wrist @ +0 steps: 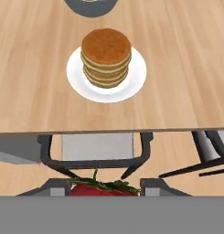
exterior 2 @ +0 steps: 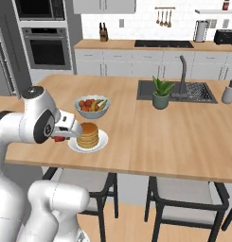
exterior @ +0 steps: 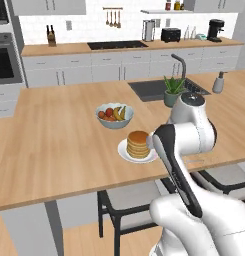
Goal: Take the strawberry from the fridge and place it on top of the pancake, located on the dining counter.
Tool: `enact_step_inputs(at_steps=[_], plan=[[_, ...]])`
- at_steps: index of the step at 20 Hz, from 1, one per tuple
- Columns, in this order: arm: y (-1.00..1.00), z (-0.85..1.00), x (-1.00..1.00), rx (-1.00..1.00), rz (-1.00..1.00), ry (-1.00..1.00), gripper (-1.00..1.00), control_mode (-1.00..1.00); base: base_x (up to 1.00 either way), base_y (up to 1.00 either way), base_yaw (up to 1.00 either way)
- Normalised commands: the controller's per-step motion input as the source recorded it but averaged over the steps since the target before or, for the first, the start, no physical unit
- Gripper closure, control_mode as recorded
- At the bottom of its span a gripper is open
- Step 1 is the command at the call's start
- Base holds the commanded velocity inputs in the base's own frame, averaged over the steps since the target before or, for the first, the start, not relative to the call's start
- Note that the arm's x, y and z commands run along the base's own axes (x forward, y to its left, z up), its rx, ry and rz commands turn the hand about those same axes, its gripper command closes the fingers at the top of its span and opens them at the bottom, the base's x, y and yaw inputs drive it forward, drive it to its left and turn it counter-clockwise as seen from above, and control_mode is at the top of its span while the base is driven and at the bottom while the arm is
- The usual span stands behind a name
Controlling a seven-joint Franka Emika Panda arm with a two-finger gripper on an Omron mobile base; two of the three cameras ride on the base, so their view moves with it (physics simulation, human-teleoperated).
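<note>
At the bottom centre of the hand view the gripper (wrist: 104,188) is closed around the strawberry (wrist: 103,188). The pancake (wrist: 106,57) sits on a white plate (wrist: 134,84) in the upper middle, on the tabletop (wrist: 31,91). Behind it, a bowl (exterior: 114,121) holds bananas and red fruit.

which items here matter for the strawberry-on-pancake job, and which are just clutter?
Job:
- strawberry, held between the fingers
- pancake on its white plate
- dining counter
- gripper, short of the stack

Clutter:
- fruit bowl
- potted plant
- sink and faucet
- soap bottle
- stools
- toaster, coffee maker
</note>
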Motion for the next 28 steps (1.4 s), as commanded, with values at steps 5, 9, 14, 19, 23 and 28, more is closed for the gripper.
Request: enact_step_inputs(at_steps=[5,9,14,19,23,28], plan=[[0.03,0.25,1.00,-0.04,0.00,0.00,1.00,-1.00,0.00,0.00,0.00],[0.00,-0.16,1.00,0.00,0.04,0.01,1.00,-1.00,0.00,0.00,0.00],[0.00,-0.61,1.00,0.08,0.07,-0.10,1.00,-1.00,0.00,0.00,0.00],[0.00,-0.61,0.81,0.03,0.09,-0.11,1.00,-1.00,0.00,0.00,0.00],[0.03,-0.12,0.35,-0.01,0.00,0.10,1.00,-1.00,0.00,0.00,0.00],[0.08,0.00,0.09,-0.03,0.00,0.15,1.00,-1.00,0.00,0.00,0.00]])
